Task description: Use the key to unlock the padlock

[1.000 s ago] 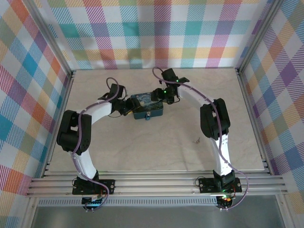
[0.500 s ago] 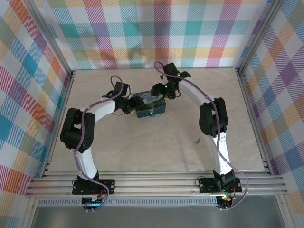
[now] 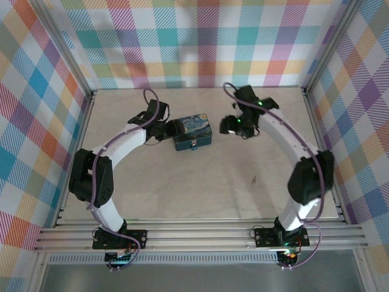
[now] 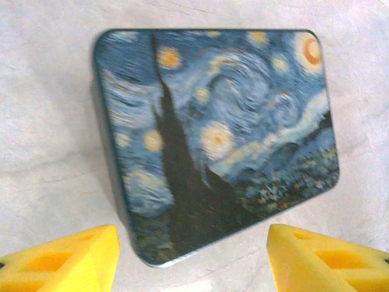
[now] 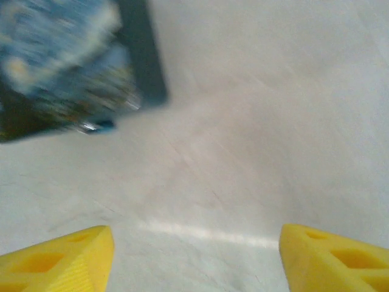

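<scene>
The box [image 3: 191,132], a dark-blue tin printed with a starry-night painting, lies on the table's far middle. The padlock, a small blue piece [image 3: 193,145], shows on its near side. My left gripper [image 3: 165,129] sits just left of the box and is open. In the left wrist view its yellow fingertips [image 4: 67,258] flank the near corner of the box [image 4: 213,134] without touching. My right gripper [image 3: 228,126] hangs open to the right of the box, apart from it. The box [image 5: 61,67] is blurred at the upper left of the right wrist view. The key [image 3: 251,179], a tiny dark piece, lies alone on the table.
A pale table [image 3: 200,194] with raised metal rails on its left, right and near edges. Plaid walls close in the back and both sides. Open surface stretches between the box and the arm bases.
My right gripper has pulled away from the box's right end, moving right. The box has turned slightly. The left gripper stays at its left end.
</scene>
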